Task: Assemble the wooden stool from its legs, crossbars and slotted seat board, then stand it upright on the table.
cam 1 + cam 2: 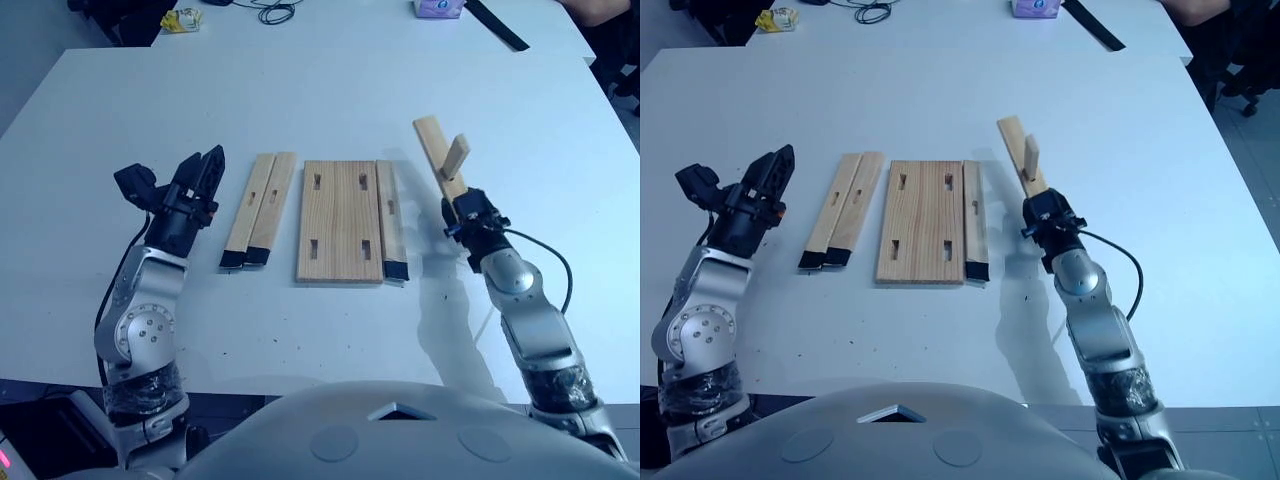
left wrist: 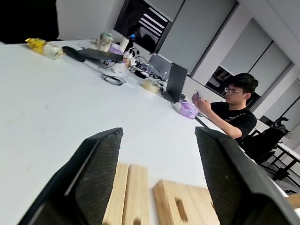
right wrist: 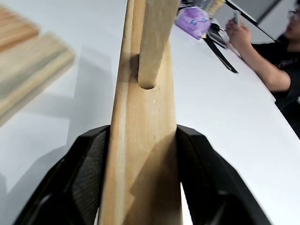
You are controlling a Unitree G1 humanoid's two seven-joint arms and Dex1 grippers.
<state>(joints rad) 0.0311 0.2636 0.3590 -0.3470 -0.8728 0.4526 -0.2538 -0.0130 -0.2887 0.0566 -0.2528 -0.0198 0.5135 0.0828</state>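
While the right gripper is clamped on the near end of a wooden leg, the left gripper hangs over the white table with its two black fingers spread apart and nothing between them. The held leg points away from the robot, to the right of the other parts. A short crossbar is plugged into a slot partway along it and sticks up from its face. In the right wrist view the black pads press on both sides of the leg. Whether its far end touches the table cannot be told.

The seat board lies flat in the middle of the table, four small slots showing. A single leg lies just beside the board's right edge, parallel to it, dark tip toward the robot. Left of the board, across a narrow gap, a pair of legs lies side by side, touching, dark tips also toward the robot. The left gripper is near this pair on its left, not touching it.

At the far end of the table sit a yellow packet, a purple packet and some cables.
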